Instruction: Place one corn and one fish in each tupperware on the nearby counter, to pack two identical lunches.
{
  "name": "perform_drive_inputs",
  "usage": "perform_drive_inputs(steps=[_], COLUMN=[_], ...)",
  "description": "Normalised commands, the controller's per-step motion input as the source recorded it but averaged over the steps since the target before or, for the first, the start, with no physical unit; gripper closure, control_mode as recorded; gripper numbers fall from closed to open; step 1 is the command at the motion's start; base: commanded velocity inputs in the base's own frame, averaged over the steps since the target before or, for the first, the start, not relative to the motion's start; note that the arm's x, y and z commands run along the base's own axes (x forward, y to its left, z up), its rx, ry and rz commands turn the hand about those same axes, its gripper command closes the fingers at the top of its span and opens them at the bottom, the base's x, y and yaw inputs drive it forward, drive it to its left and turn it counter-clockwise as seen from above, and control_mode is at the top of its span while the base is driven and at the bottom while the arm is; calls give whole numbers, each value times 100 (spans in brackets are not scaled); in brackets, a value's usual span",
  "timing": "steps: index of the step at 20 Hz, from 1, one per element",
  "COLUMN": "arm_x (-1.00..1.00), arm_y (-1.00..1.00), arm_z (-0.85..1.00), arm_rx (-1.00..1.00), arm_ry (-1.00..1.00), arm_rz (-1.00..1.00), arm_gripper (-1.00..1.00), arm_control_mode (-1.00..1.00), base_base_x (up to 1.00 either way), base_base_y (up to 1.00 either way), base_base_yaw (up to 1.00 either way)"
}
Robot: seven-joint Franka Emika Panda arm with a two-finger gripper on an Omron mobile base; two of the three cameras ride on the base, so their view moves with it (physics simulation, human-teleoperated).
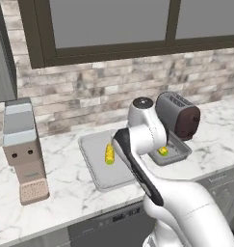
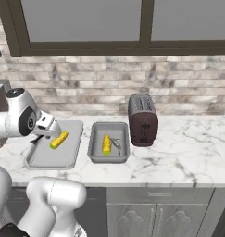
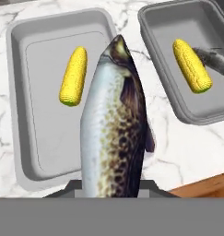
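I have the gripper (image 3: 112, 196) clamped on a fish (image 3: 114, 124), its body pointing to twelve o'clock above the marble counter (image 3: 178, 147).

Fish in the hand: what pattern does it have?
Pale silvery fish with dark brown speckles, darker along one side; hand view.

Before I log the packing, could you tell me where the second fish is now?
In the hand view, the second grey fish lies in the deeper grey tray beside one yellow corn cob.
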Motion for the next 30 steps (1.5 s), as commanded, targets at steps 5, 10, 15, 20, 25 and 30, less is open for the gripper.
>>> perform_drive_inputs(steps=[5,10,15,20,25,30], arm_x=[82,44,4,26,78,58], arm_y=[10,-3,10,0,0,8], arm_z=[-73,-82,-69,-20,-21,-15], arm_rx=[0,1,0,0,0,0], arm_ry=[8,9,6,0,0,0], arm_rz=[-3,0,0,0,-1,-7], arm_gripper=[100,100,100,100,100,-100], arm_control_mode=[-100,-100,-100,-100,-100,-100], base_base_x=[0,0,0,0,0,0], base_base_y=[0,0,0,0,0,0], base_base_yaw=[0,0,0,0,0,0])
